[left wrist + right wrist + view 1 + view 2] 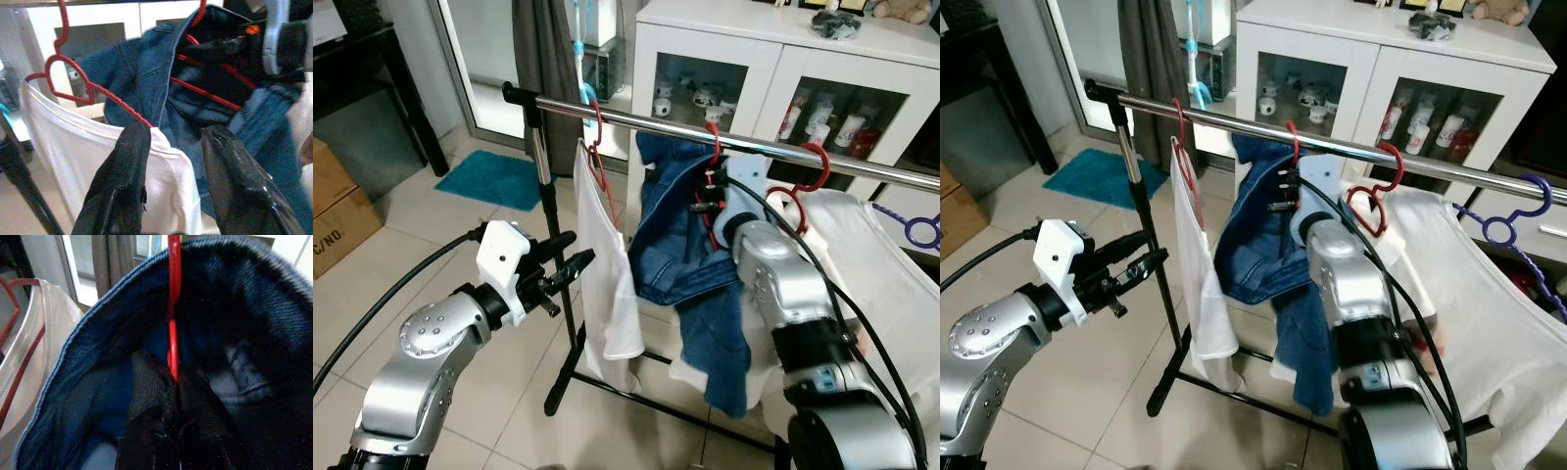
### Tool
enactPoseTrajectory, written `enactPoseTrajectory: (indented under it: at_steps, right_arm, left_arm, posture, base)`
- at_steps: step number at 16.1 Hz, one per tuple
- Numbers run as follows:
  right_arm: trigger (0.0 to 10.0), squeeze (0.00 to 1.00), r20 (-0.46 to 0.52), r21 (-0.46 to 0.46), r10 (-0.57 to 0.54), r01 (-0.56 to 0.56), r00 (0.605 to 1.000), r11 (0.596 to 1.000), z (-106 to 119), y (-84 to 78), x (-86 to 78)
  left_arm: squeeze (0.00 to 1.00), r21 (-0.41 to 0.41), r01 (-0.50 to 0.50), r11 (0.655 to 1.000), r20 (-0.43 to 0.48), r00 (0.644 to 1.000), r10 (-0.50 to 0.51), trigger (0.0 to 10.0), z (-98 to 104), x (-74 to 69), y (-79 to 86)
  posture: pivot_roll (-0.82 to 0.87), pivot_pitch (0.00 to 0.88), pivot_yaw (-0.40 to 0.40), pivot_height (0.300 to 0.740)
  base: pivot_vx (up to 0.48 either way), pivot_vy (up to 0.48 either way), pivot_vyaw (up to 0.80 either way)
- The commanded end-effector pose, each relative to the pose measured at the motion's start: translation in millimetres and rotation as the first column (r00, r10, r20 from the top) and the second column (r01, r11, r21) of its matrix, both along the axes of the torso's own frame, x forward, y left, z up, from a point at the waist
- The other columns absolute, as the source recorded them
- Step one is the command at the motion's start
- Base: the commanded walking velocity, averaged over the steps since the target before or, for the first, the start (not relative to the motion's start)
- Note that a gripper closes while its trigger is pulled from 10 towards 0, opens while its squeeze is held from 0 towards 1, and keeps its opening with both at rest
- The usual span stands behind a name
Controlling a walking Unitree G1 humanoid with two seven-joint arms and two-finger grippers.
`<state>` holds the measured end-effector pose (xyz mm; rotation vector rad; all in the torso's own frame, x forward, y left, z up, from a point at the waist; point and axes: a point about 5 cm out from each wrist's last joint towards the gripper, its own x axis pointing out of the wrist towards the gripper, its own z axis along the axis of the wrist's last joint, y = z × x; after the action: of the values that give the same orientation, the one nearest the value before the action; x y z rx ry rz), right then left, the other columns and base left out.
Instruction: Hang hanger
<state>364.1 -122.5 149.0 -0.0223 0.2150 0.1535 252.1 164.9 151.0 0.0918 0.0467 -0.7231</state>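
Nearest, the left pincer [570,266] hovers low beside the garment rack's upright post [548,211], its two black fingers [122,181] spread with a clear gap and nothing between them, pointing toward the white shirt [607,274] that hangs from a red hanger [595,137] near the left end of the rail [724,137]. The right arm reaches up from the lower right, and the right pincer [707,196] sits at the collar of the denim jacket [690,264], just under the rail; in the right wrist view its fingers [146,401] are pressed together on the thin red stem of the denim jacket's hanger [172,308], with the dark blue collar wrapped around them. That hanger's hook [715,132] curls over the rail near its middle, the jacket drooping below it, bunched and twisted. Just to the right on the same rail hangs another red hanger [798,191] carrying a second white garment [871,284], and a purple hanger [1513,220] shows toward the rail's right end. Beyond the rack stands a white cabinet [773,59] with glass doors and small figurines inside. On the tiled floor [431,225] to the left lie a teal mat [499,178] and a cardboard box [337,206], with a grey curtain [543,49] by the glass door behind.
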Motion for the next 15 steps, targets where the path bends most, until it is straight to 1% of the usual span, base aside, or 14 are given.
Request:
enactPoseTrajectory:
  at_steps: [1, 2, 3, 4, 5, 7, 9, 11, 12, 13, 14, 15]
  right_arm:
    - [10.0, 0.0, -0.047, 0.001, -0.032, 0.032, 0.998, 0.999, -6.1, -5.1, 0.3]
    - [10.0, 0.0, -0.081, -0.009, -0.024, 0.023, 0.996, 1.0, -13.7, -4.4, -2.9]
    - [10.0, 0.0, -0.098, 0.001, -0.014, 0.014, 0.995, 1.0, -19.2, -4.6, -7.7]
    - [10.0, 0.0, -0.094, 0.014, -0.012, 0.013, 0.996, 1.0, -19.1, -4.7, -9.0]
    - [10.0, 1.0, -0.054, 0.058, 0.012, -0.009, 0.998, 0.998, -15.2, -6.2, -16.9]
    - [10.0, 1.0, -0.03, 0.066, 0.042, -0.04, 0.999, 0.997, -10.2, -6.5, -24.0]
    - [10.0, 1.0, 0.011, 0.063, 0.085, -0.086, 0.996, 0.994, 2.0, -5.9, -36.2]
    - [10.0, 1.0, 0.036, 0.049, 0.115, -0.117, 0.993, 0.992, 10.4, -4.7, -44.4]
    - [10.0, 1.0, 0.059, 0.061, 0.15, -0.153, 0.987, 0.986, 17.7, -2.1, -51.7]
    - [10.0, 1.0, 0.079, 0.066, 0.191, -0.196, 0.978, 0.978, 24.5, 0.7, -60.2]
    - [10.0, 1.0, 0.09, 0.067, 0.229, -0.235, 0.969, 0.97, 29.4, 2.9, -69.1]
    - [10.0, 1.0, 0.086, 0.063, 0.242, -0.248, 0.966, 0.967, 30.2, 3.3, -74.5]
  left_arm:
    - [0.0, 0.002, 0.019, 1.0, 0.01, 1.0, -0.019, 10.0, 3.6, -2.7, -1.5]
    - [0.0, 0.001, 0.02, 1.0, 0.007, 1.0, -0.02, 10.0, 3.3, -3.2, -1.3]
    - [0.0, 0.001, 0.018, 1.0, 0.005, 1.0, -0.018, 10.0, 3.1, -3.1, -0.8]
    - [0.0, 0.001, 0.017, 1.0, 0.005, 1.0, -0.017, 10.0, 3.1, -3.3, -0.6]
    - [0.0, 0.008, 0.001, 1.0, 0.0, 1.0, -0.001, 10.0, 1.7, -3.1, 1.0]
    - [0.0, 0.021, -0.01, 1.0, -0.004, 1.0, 0.011, 10.0, -0.2, -2.5, 2.1]
    - [0.0, 0.043, -0.043, 0.998, 0.006, 0.999, 0.043, 10.0, -3.3, 0.8, 3.7]
    - [0.0, 0.046, -0.06, 0.997, 0.023, 0.998, 0.059, 10.0, -2.5, 1.1, 4.2]
    - [0.0, 0.042, -0.069, 0.997, 0.029, 0.997, 0.068, 10.0, -2.3, 1.2, 4.3]
    - [0.0, 0.047, -0.092, 0.995, 0.031, 0.995, 0.091, 10.0, -2.6, 2.7, 5.3]
    - [0.0, 0.066, -0.161, 0.985, 0.001, 0.987, 0.161, 10.0, -6.8, 7.5, 8.2]
    - [0.0, 0.064, -0.203, 0.977, -0.012, 0.979, 0.205, 10.0, -8.7, 8.7, 8.7]
  posture:
    - [0.06, 0.0, -0.017, 0.74]
    - [0.06, 0.0, -0.018, 0.74]
    - [0.06, 0.0, -0.018, 0.74]
    - [0.06, 0.0, -0.014, 0.74]
    - [0.06, 0.0, -0.011, 0.74]
    - [0.05, 0.0, -0.004, 0.74]
    - [0.05, 0.0, -0.005, 0.74]
    - [0.05, 0.0, -0.005, 0.74]
    - [0.05, 0.0, -0.007, 0.74]
    - [0.04, 0.0, -0.007, 0.74]
    - [0.04, 0.0, -0.007, 0.74]
    - [0.04, 0.0, -0.007, 0.74]
  base:
    - [0.0, 0.0, 0.0]
    - [0.0, 0.0, 0.0]
    - [0.0, 0.0, 0.0]
    - [0.0, 0.0, 0.0]
    - [0.0, 0.0, 0.0]
    - [0.0, 0.0, 0.0]
    - [0.0, 0.0, 0.0]
    - [0.0, 0.0, 0.0]
    - [0.0, 0.0, 0.0]
    - [0.0, 0.0, 0.0]
    - [0.0, 0.0, 0.0]
    - [0.0, 0.0, 0.0]
